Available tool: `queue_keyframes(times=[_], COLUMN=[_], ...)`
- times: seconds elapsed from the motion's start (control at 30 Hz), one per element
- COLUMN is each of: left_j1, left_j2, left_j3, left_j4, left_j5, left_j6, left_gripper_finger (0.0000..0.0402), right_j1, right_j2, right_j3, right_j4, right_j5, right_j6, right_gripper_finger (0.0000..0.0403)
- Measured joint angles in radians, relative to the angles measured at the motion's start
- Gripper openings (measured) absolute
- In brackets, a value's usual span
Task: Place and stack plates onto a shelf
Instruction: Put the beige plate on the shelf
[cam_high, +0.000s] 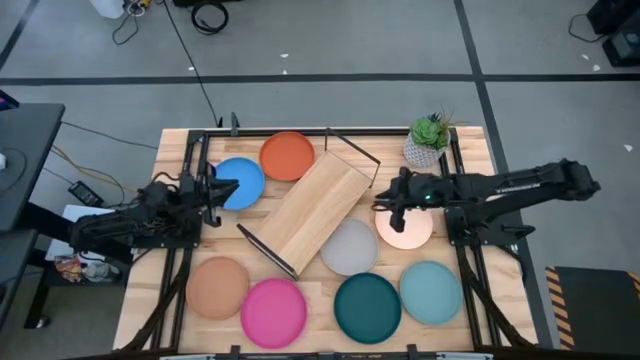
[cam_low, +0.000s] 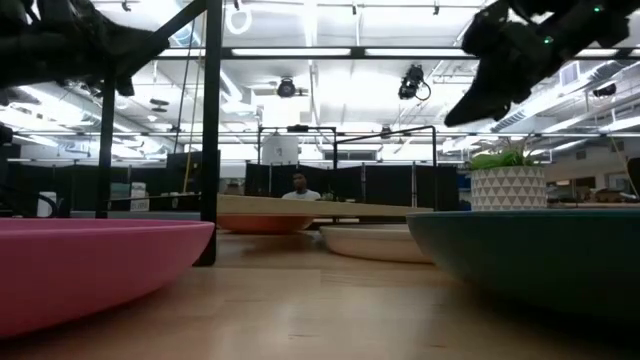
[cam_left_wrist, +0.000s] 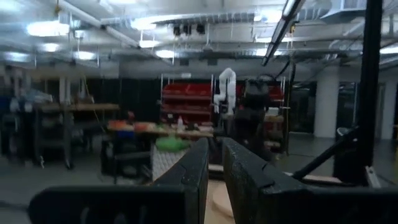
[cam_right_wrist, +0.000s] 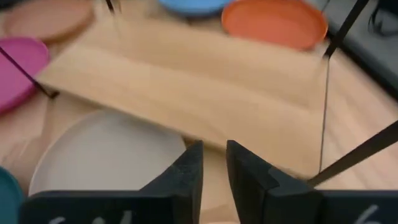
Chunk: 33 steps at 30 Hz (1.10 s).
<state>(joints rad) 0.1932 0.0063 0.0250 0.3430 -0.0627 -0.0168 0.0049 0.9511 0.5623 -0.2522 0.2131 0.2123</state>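
Shelf (cam_high: 313, 212) bare among plates (cam_high: 349, 247)

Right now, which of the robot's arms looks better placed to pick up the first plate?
Probably the right. The right hand hangs over the rim of the cream plate, close beside the shelf. The left hand is at the blue plate, but is raised and pointing level into the room.

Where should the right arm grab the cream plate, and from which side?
Probably the cream plate's rim, on the bare edge toward the right arm. The plate lies flat and shallow, the right end effector hangs over its shelf-side edge, and the pale grey plate crowds that same side.
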Motion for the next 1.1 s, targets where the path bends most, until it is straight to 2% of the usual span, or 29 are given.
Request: queue_keyframes(times=[0.13,0.27,0.4,0.5,0.8,1.1], left_j1=[0.000,0.000,-0.001,-0.001,-0.001,-0.001], left_j2=[0.000,0.000,0.000,0.000,-0.001,0.000], left_j3=[0.000,0.000,0.000,0.000,0.000,0.000], left_j4=[0.075,0.123,0.129,0.137,0.131,0.102], left_j5=[0.069,0.112,0.112,0.112,0.113,0.113], left_j6=[0.090,0.142,0.141,0.137,0.095,-0.060], left_gripper_finger=[0.0055,0.0055,0.0055,0.0055,0.0055,0.0055], right_j1=[0.032,0.078,0.138,0.172,0.257,0.276], right_j2=[0.109,0.212,0.303,0.363,0.503,0.570], right_j3=[0.054,0.114,0.175,0.217,0.270,0.269], right_j4=[-0.056,-0.151,-0.237,-0.300,-0.479,-0.565], right_j5=[0.005,0.066,0.134,0.140,-0.037,-0.126], right_j6=[0.105,0.230,0.318,0.374,0.416,0.415], right_gripper_finger=[0.0123,0.0153,0.0159,0.0159,0.0159,0.0151])
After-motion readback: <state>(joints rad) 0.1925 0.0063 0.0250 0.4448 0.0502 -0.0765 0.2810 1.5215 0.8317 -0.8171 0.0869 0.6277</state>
